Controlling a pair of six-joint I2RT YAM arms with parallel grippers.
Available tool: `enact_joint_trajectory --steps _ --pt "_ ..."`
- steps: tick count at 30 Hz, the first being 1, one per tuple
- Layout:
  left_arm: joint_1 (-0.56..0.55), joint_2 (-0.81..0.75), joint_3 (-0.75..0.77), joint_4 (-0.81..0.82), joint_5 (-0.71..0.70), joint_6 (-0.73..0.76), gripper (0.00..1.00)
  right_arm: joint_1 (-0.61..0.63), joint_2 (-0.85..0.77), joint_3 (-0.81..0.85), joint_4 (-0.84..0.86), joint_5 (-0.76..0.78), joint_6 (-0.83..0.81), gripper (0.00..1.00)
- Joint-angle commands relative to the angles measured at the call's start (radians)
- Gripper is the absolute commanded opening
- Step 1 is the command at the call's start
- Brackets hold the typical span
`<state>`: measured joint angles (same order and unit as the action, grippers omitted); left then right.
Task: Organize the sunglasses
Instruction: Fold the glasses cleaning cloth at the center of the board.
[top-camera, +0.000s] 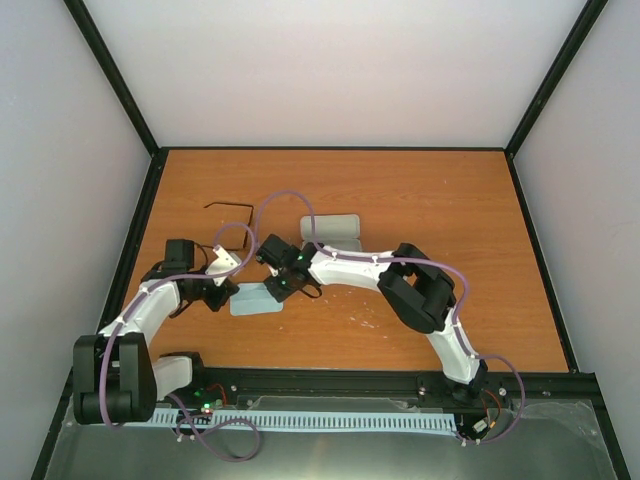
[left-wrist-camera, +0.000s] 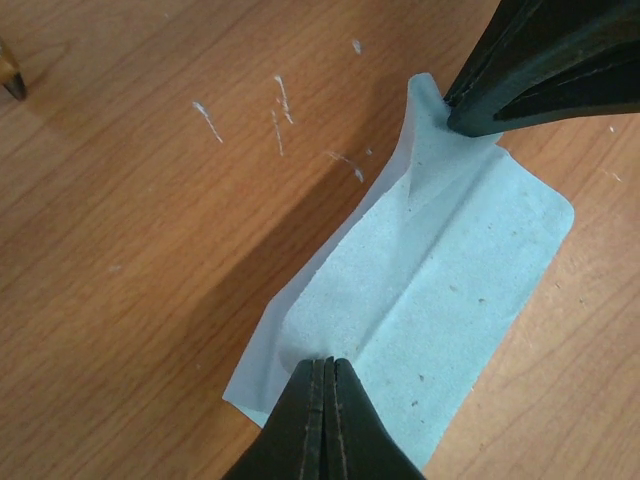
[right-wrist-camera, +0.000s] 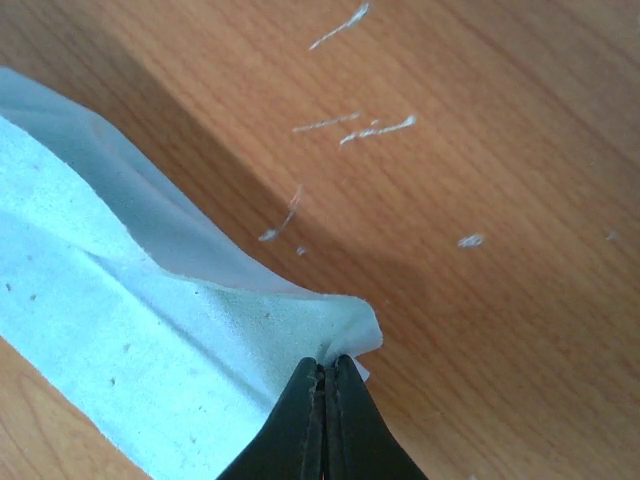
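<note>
Surface: a wooden table (top-camera: 420, 190) with pale scratches, closed in by plain white walls (top-camera: 330, 70).
Sunglasses: they lie open near the back left of the table, well apart from both grippers; nothing is touching them (top-camera: 228, 206).
Case: it is set just behind the right arm's wrist, to the right of the sunglasses (top-camera: 330, 229).
Cloth: a pale blue cloth (left-wrist-camera: 440, 290) lies on the table between the two grippers, with a long crease down its middle and one long edge raised off the wood.
Left gripper: it is clenched on the near end of the cloth's raised edge, jaws pressed together on the fabric (left-wrist-camera: 325, 375).
Right gripper: it is clenched on the far corner of that same edge, where the fabric is bunched into a small curl (right-wrist-camera: 325, 368).
Step in hand: the cloth is judged to be mid-fold, or about to be lifted by this edge.
How it is done well: both pinched points are best moved together, at one height and one pace, so the edge is kept taut and the crease straight.
Risk: thin fabric can be pulled from a pinch if the grippers are drawn apart; the curled corner may be folded in crooked.
Clearance: the cloth should be kept away from the sunglasses' thin arms.
</note>
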<state>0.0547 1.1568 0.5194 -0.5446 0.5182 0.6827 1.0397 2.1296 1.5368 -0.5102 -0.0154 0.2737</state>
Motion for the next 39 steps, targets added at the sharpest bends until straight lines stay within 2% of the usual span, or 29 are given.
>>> enact_joint_trajectory --steps 1,6,12,26,31,35,39 --pt "-0.008 0.001 0.022 -0.055 0.006 0.058 0.01 0.011 -0.061 -0.026 0.03 -0.02 -0.004 0.03" --pt "-0.007 0.009 0.009 -0.069 -0.009 0.081 0.01 0.019 -0.056 -0.041 0.034 -0.062 -0.011 0.04" --pt "-0.007 0.024 -0.009 -0.089 -0.039 0.114 0.01 0.023 -0.069 -0.069 0.025 -0.121 -0.018 0.11" --pt "-0.007 0.021 -0.038 -0.101 -0.075 0.148 0.04 0.018 -0.218 -0.134 -0.009 -0.088 -0.023 0.21" --pt "-0.008 -0.009 -0.06 -0.102 -0.089 0.152 0.23 0.013 -0.182 -0.097 -0.017 -0.068 -0.018 0.25" --pt "-0.007 -0.053 -0.056 -0.101 -0.102 0.137 0.53 0.012 -0.106 -0.042 -0.029 -0.043 -0.01 0.27" --pt "-0.006 -0.124 -0.035 -0.056 -0.103 0.091 0.65 0.013 -0.055 -0.01 -0.044 -0.01 -0.014 0.29"
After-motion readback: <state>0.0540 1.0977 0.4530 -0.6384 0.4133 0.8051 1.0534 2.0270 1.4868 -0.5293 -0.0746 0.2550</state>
